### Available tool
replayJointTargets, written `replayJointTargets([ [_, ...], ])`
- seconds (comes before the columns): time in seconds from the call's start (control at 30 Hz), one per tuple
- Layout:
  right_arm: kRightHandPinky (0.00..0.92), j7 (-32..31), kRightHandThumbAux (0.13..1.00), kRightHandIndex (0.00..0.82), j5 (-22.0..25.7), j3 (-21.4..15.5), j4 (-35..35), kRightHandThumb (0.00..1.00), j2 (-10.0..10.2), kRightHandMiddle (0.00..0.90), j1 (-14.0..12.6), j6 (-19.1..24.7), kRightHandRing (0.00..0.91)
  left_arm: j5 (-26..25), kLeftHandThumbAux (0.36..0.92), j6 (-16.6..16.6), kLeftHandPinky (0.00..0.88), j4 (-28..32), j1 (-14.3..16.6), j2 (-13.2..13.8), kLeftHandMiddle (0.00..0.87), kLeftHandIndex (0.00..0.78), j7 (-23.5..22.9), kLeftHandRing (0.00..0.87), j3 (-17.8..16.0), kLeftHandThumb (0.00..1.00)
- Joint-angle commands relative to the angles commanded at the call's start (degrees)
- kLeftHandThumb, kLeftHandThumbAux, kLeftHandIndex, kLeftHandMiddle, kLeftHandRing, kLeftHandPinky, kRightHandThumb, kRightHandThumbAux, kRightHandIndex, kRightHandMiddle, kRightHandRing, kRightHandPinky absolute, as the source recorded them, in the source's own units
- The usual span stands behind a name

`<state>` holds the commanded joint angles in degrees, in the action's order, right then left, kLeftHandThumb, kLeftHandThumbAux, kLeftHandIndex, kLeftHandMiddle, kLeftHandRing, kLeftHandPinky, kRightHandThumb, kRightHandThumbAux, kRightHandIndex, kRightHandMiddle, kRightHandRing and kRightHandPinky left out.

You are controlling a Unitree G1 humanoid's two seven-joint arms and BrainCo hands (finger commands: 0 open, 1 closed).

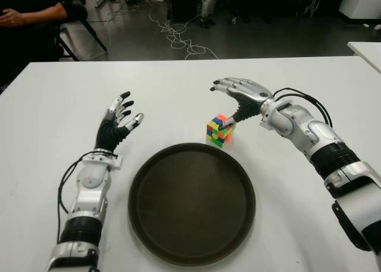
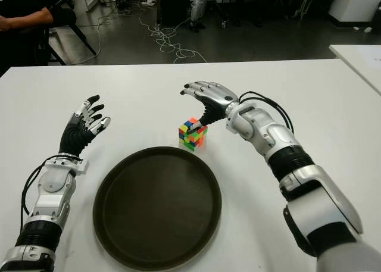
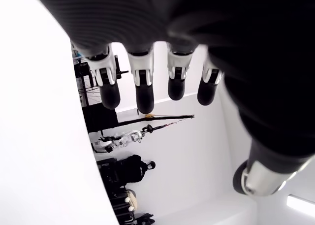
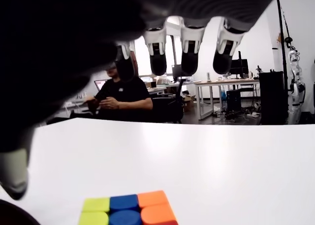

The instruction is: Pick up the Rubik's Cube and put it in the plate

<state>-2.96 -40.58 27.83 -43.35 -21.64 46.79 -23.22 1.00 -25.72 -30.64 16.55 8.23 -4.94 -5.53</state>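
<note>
The Rubik's Cube (image 1: 220,131) stands on the white table (image 1: 53,111), just beyond the far rim of the dark round plate (image 1: 191,206). The plate holds nothing. My right hand (image 1: 221,105) hovers over the cube from the right, its fingers stretched out above and past it. Its thumb tip sits at the cube's top edge. In the right wrist view the cube (image 4: 125,210) lies below the extended fingers (image 4: 189,57), which are not closed on it. My left hand (image 1: 122,116) shows left of the plate, fingers spread and holding nothing.
A seated person (image 1: 27,13) is beyond the table's far left corner. Cables (image 1: 178,37) lie on the floor behind the table. A second white table (image 1: 366,49) shows at the right edge.
</note>
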Motion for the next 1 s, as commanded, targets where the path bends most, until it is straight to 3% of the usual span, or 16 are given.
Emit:
replayJointTargets([
  [0.73,0.0,1.2,0.636,0.0,-1.2,0.9,-1.1,0.0,-0.3,0.0,0.4,-0.5,0.0,0.5,0.638,-0.7,0.119,-0.5,0.1,0.1,0.099,0.061,1.0,0.109,0.4,0.045],
  [0.83,0.058,2.1,0.67,0.0,-2.0,1.4,-1.5,0.0,-0.4,0.0,0.7,-0.8,0.0,0.4,0.637,-0.8,0.114,-0.8,0.1,0.2,0.095,0.054,0.7,0.103,0.4,0.049],
  [1.0,0.072,3.1,0.689,0.0,-2.2,1.7,-2.9,0.0,-0.1,0.0,1.0,-1.7,0.0,0.5,0.634,-1.3,0.105,-1.8,0.6,0.4,0.09,0.051,0.5,0.095,0.4,0.051],
])
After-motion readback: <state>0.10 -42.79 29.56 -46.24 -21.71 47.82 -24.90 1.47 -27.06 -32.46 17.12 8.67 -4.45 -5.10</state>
